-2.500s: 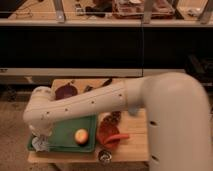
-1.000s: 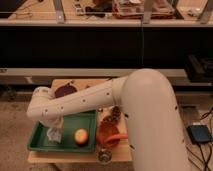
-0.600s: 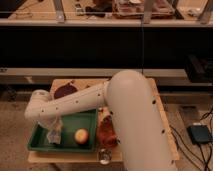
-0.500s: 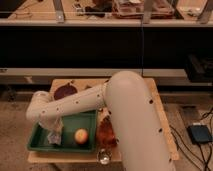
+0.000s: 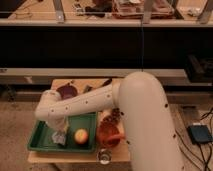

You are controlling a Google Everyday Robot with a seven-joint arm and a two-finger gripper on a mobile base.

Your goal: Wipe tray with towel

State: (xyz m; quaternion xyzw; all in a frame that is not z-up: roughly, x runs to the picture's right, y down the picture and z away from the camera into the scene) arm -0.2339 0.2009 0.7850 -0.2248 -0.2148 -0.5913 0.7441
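Observation:
The green tray (image 5: 39,144) lies on the left half of the small wooden table. My gripper (image 5: 58,131) is down inside it, left of centre, at the end of the white arm that reaches in from the right. The grey-blue towel (image 5: 59,138) is bunched under the gripper's tip and rests on the tray floor. The gripper is shut on the towel. Its fingers are mostly hidden by the wrist and the cloth.
An orange-yellow fruit (image 5: 81,135) sits in the tray just right of the towel. A purple bowl (image 5: 66,91) stands behind the tray, and an orange-red dish (image 5: 109,135) and a small glass (image 5: 104,156) to its right. A dark counter runs behind the table.
The gripper and towel have slid from the tray's front left corner toward its middle, closer to the fruit. The arm's elbow has swung left over the table's right side.

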